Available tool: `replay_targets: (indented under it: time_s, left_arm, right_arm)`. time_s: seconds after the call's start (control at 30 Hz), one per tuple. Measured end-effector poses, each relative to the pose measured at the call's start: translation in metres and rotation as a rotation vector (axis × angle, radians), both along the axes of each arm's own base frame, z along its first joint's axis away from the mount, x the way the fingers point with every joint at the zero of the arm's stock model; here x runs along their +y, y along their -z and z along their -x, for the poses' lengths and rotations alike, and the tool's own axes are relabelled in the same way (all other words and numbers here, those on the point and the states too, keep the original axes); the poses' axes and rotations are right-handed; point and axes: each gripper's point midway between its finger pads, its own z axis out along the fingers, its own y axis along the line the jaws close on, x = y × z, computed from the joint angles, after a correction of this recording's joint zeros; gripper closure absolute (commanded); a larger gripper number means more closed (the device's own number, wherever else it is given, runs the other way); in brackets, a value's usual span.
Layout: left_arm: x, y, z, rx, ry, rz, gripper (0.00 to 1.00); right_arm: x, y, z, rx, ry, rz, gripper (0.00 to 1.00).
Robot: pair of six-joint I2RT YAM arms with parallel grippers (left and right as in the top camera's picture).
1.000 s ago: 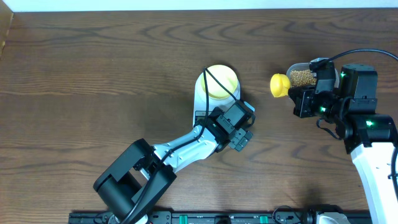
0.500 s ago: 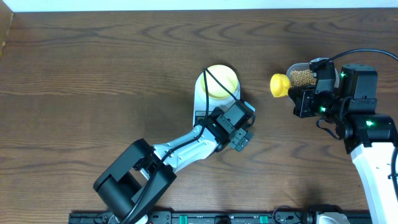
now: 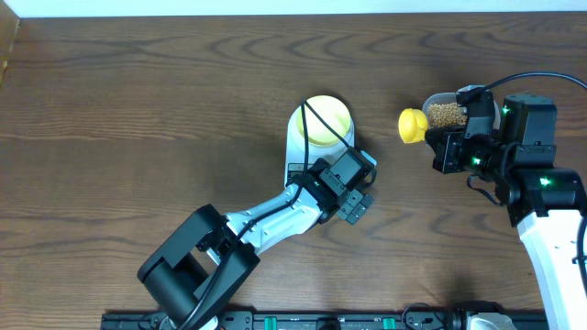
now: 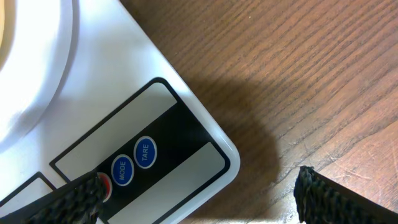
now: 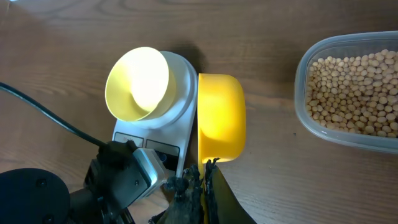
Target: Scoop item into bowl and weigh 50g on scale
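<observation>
The white scale [image 3: 296, 145] lies mid-table with the pale-yellow bowl [image 3: 326, 120] on its platform; no beans show in the bowl [image 5: 138, 84]. My left gripper [image 3: 354, 200] hangs open over the scale's front right corner [image 4: 205, 146]. Its fingers [image 4: 81, 193] straddle that corner, one beside the MODE and TARE buttons. My right gripper [image 5: 204, 177] is shut on the handle of a bright yellow measuring spoon [image 5: 221, 118], held tipped on its side between the scale and the tub. The beans [image 5: 354, 84] fill a clear tub [image 3: 447, 113].
Dark wood table all round. The clear tub [image 5: 311, 112] sits just right of the spoon [image 3: 413, 126], under the right arm. A black cable [image 3: 321, 124] from the left arm crosses the bowl. A black rail runs along the front edge [image 3: 321, 321].
</observation>
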Motion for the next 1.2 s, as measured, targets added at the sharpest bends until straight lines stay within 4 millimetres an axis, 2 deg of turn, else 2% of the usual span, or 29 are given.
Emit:
replay_targets:
  time_s: [0.77,1.2]
  left_arm:
    - [-0.0050,-0.0008,0.0034,0.018,0.019,0.022,0.02]
    - [-0.0022,-0.0016,-0.0013,0.016,-0.018,0.028,0.02]
  right_arm:
    - [0.0000,-0.0001,-0.0001,0.000,0.000,0.000,0.99]
    - [0.0000,0.0001,0.0001,0.000,0.000,0.000,0.99]
